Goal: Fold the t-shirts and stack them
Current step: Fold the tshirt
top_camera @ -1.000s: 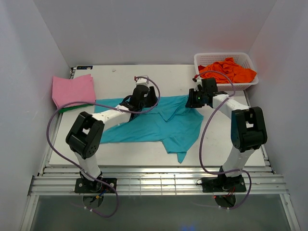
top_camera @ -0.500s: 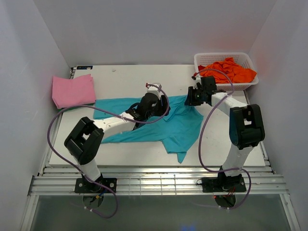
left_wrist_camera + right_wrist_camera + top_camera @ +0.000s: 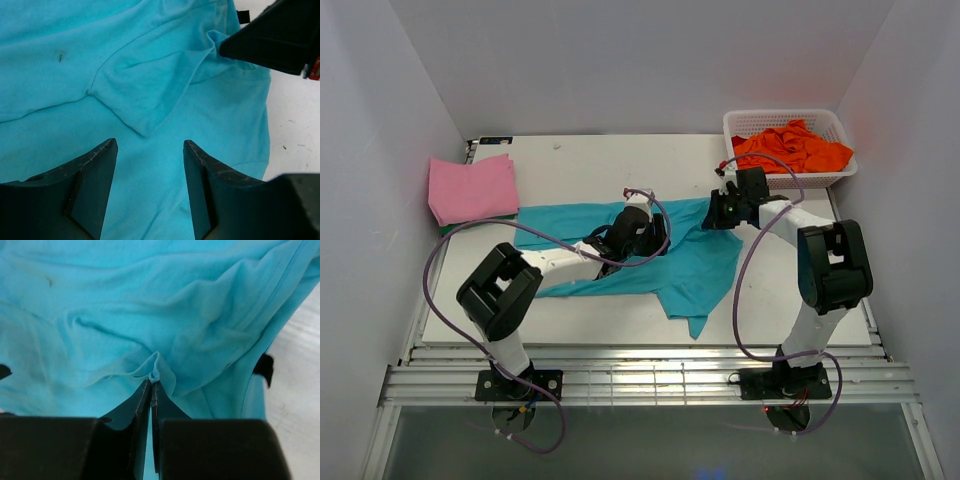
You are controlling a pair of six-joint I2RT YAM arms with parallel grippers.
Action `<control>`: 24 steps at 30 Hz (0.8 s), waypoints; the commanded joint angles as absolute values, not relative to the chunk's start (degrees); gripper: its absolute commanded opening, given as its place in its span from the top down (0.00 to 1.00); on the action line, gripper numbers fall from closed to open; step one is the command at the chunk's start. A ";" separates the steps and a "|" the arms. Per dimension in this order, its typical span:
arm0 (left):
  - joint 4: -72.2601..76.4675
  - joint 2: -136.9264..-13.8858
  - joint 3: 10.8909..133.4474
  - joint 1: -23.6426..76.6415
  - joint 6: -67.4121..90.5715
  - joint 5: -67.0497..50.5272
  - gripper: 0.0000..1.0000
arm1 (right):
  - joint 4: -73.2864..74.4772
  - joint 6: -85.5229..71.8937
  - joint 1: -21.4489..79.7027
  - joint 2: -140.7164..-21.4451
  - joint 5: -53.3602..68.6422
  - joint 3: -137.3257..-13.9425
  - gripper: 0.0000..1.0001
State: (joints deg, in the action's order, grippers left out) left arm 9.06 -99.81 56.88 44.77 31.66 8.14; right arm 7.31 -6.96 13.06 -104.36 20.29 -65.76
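Now, your right gripper is pinched tight on a small ridge of the teal t-shirt, at the upper right edge of the shirt, which lies spread across the middle of the top view. Your left gripper hangs wide and empty just above its turned-over sleeve. Bring it down on that sleeve's hem, catch a shallow bite, then draw both apart evenly so the cloth flattens, not bunches.

The left arm and right arm share white links and chunky black joint housings. A purple cable loops along each from black base plates below the table's near edge. Fingers are matte black wedges.
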 commanded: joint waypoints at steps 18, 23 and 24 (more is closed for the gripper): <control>10.55 -98.96 54.93 47.46 36.21 7.21 0.34 | 17.22 -6.68 21.44 -87.81 10.66 -55.99 0.87; 10.55 -102.03 57.12 47.55 35.95 7.91 0.35 | 22.32 -8.88 23.20 -87.98 3.53 -55.81 0.85; 10.46 -103.78 58.96 47.64 35.16 8.87 0.34 | 23.37 -9.31 24.07 -88.15 2.30 -55.20 0.85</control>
State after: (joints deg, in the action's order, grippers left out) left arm 9.50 -101.58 55.18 47.37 35.90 7.70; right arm 19.35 -7.79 22.85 -89.82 7.99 -56.34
